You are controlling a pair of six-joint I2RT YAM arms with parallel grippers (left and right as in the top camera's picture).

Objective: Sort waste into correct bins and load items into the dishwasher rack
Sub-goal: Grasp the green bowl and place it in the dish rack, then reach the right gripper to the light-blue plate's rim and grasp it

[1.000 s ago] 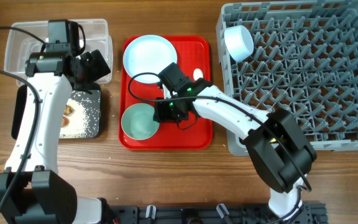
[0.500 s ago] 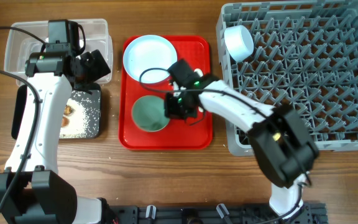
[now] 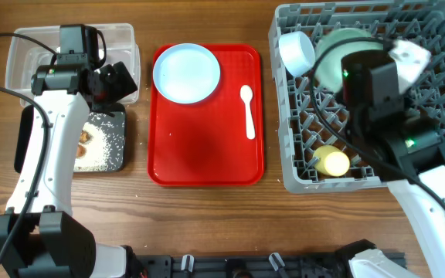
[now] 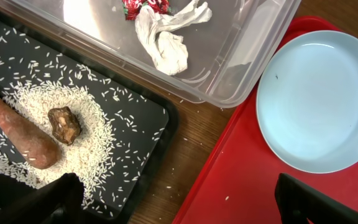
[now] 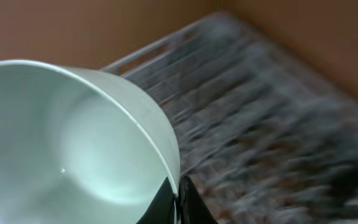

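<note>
mint bowl over the rack, right arm gripping

grey rack (image 3: 439, 166) fills the far right corner. red tray (image 3: 207, 154) sits mid-counter. clear tub (image 3: 22, 54) is far left, black tray (image 3: 110, 154) just nearer. pale blue plate (image 3: 186, 72) and white spoon (image 3: 248, 108) lie on the red tray. i read the right gripper (image 5: 178, 199) as pinching the mint bowl (image 3: 334, 58) by its rim above the rack. yellow cup (image 3: 333, 161) lies inside the rack. left gripper (image 4: 179, 190) is spread, holding nothing.

A mint bowl (image 3: 332, 60) tilts above the grey rack (image 3: 431, 123), which holds a pale bowl (image 3: 297, 51) on its side and a yellow cup (image 3: 334, 162). The plate (image 3: 186, 72) and spoon (image 3: 247, 110) lie apart on the red tray (image 3: 207, 162).
</note>
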